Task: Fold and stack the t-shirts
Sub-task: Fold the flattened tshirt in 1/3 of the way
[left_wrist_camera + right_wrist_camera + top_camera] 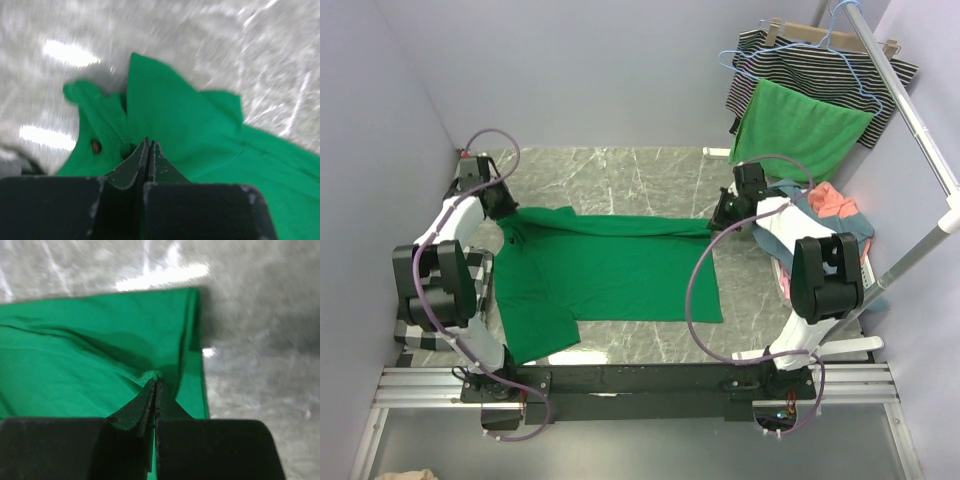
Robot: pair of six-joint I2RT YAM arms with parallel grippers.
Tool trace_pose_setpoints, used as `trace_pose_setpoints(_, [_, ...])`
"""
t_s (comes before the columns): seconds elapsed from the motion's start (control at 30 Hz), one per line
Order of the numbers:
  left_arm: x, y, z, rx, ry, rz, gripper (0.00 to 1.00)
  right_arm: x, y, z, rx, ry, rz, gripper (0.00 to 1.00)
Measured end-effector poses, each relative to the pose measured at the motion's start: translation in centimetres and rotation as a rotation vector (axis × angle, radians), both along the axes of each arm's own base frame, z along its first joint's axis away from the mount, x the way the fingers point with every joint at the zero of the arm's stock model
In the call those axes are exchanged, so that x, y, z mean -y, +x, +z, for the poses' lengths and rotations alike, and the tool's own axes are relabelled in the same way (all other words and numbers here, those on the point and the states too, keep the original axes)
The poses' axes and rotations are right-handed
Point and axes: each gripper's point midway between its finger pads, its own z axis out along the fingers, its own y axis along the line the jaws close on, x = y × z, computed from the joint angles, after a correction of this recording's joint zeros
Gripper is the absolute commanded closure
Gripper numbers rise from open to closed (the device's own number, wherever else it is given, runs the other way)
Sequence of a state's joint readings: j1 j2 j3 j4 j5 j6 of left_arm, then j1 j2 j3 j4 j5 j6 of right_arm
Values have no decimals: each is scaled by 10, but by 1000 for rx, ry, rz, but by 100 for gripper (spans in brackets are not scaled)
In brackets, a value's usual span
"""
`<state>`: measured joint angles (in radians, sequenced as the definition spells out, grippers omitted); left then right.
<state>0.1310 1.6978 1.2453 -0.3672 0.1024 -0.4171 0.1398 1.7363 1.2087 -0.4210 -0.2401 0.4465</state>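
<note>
The emerald green t-shirt (610, 270) lies spread across the marble table (620, 165), neck end to the left, with one sleeve hanging toward the near left edge. My left gripper (510, 212) is at its far left corner. In the left wrist view the gripper (148, 142) is shut, and the green t-shirt (170, 110) gathers at its tips beside the collar. My right gripper (718, 222) is at the far right corner. The right wrist view shows this gripper (156, 381) shut on a small pinch of the green t-shirt (75, 355) near its hem. The far edge runs taut between the two grippers.
A heap of other t-shirts, coral (833, 201) on top, sits at the table's right edge behind the right arm. Above it, a striped garment (800, 55) and a bright green cloth (800, 130) hang from a white rail (910, 110). Walls close off the left and the back.
</note>
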Motion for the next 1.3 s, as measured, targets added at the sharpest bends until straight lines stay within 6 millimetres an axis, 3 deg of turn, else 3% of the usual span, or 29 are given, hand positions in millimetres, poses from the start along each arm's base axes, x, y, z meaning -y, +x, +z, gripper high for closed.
trace_pose_setpoints(0.03, [1,-7,-5,-14,0,7,99,2,-4,-2,-6,-11,-5,100])
trace_pose_setpoints(0.07, [2,-14,-9,-28,2,15,99,5,-8,-4,-12,-22,-12,85])
trace_pose_setpoints(0.13, [2,-26,-19,-57,9,29,86,10,-17,-7,-24,-45,-31,66])
trace_pose_setpoints(0.17, [2,-32,-24,-74,14,37,74,12,-19,-9,-30,-53,-40,54])
trace_pose_setpoints(0.2, [2,-38,-29,-93,24,45,62,15,-22,-11,-40,-63,-47,52])
trace_pose_setpoints(0.27, [1,-47,-38,-130,44,66,60,19,-24,-16,-54,-84,-62,45])
trace_pose_setpoints(0.3, [0,-52,-42,-155,60,85,42,21,-25,-17,-58,-93,-67,44])
trace_pose_setpoints(0.33, [-2,-54,-43,-169,78,101,34,24,-25,-18,-62,-106,-77,42])
trace_pose_setpoints(0.37, [-4,-55,-43,-173,95,109,17,26,-25,-18,-62,-116,-86,40])
trace_pose_setpoints(0.4, [-6,-56,-42,-171,106,128,14,27,-25,-18,-61,-124,-93,39])
trace_pose_setpoints(0.57, [-11,-46,-19,-109,129,159,6,22,-9,1,-10,-114,-81,39])
trace_pose_setpoints(0.7, [-5,-5,19,2,99,125,7,-4,23,34,82,-52,-20,40])
trace_pose_setpoints(0.8, [4,30,33,58,75,73,10,-34,43,43,120,-18,48,40])
trace_pose_setpoints(0.87, [11,52,24,54,55,27,12,-56,47,39,117,4,97,41])
trace_pose_setpoints(0.97, [19,63,-7,-3,35,-27,14,-82,43,24,81,26,161,41])
trace_pose_setpoints(1.13, [26,50,-62,-151,15,-89,15,-106,34,3,28,41,221,41])
trace_pose_setpoints(1.3, [29,44,-70,-181,9,-132,23,-109,31,-3,8,44,232,41])
